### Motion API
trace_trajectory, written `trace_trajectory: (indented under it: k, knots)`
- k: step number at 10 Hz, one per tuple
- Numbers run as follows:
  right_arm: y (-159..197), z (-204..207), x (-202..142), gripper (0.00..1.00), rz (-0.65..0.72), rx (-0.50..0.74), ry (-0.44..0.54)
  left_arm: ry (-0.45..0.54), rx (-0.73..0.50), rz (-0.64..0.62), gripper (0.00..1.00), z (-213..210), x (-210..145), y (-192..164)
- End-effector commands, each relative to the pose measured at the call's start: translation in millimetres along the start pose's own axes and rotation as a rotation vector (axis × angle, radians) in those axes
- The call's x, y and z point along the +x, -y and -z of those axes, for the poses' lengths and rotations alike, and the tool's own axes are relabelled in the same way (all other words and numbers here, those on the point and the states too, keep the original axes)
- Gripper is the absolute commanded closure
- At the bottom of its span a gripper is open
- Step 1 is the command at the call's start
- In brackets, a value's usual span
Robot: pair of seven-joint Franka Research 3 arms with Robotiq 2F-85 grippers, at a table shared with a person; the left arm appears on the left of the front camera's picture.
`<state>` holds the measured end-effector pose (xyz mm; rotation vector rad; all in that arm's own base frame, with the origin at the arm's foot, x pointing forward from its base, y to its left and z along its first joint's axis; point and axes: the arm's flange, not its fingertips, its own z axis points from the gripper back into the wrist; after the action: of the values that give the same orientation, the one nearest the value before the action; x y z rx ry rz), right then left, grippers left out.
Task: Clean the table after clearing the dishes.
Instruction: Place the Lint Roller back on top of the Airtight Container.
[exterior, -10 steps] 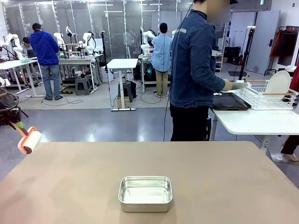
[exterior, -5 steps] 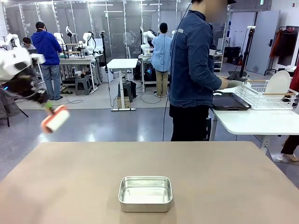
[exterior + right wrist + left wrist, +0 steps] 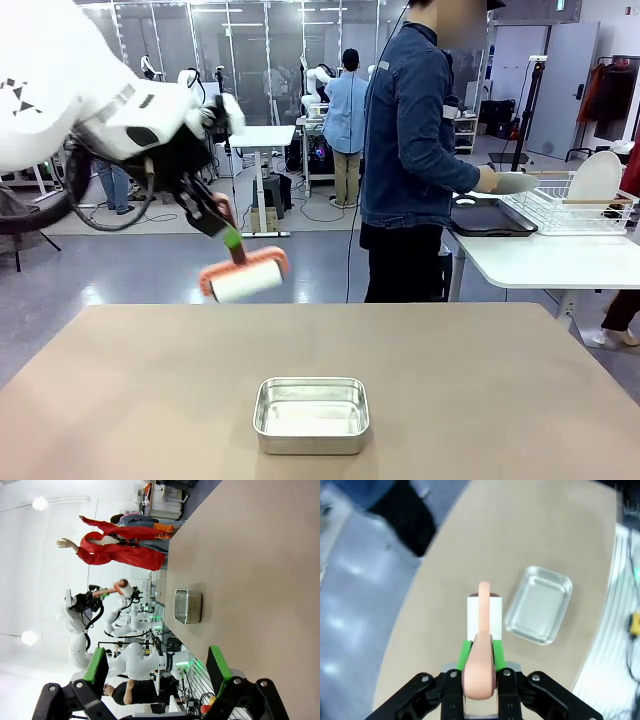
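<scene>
Front view showed the left hand raised above the bench's far left edge, clamped on the salmon-pink handle of a white-roll lint roller, whose roll hung level in the air over the bench top, inside that edge. From the left wrist view, the hand's green-padded fingers pinched the handle from both sides, and the roller head pointed out over the wide tan-beige bench, apart from its surface. A small rectangular steel pan sat near the middle of the bench's near edge, seemingly empty, though its glare made that hard to judge.

Right wrist view had the right hand with its fingers spread wide, nothing between them, looking along the bare bench top toward the pan.

Beyond the bench's far edge, a person in a dark denim jacket stood turned toward a smaller white-topped side table, hands at a black tray beside a white wire dish rack holding a round white plate.
</scene>
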<state>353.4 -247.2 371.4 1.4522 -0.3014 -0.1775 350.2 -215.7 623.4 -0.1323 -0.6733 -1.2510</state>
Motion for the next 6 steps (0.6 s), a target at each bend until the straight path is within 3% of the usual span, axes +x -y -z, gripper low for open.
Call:
trace_trajectory:
  k: [1, 3, 6]
  knots:
    - [-3.3, 0.6, -1.1, 0.00, -0.003, 0.004, 0.000, 0.029, -0.094, 0.199, 0.79, 7.5, 13.8, 23.7]
    - [-3.3, 0.6, -1.1, 0.00, -0.003, 0.004, 0.000, 0.005, -0.199, 0.338, 0.79, 33.3, 32.4, 59.0]
    - [-3.3, 0.6, -1.1, 0.00, -0.003, 0.004, 0.000, -0.041, -0.278, 0.368, 0.79, 76.9, 50.0, 69.8]
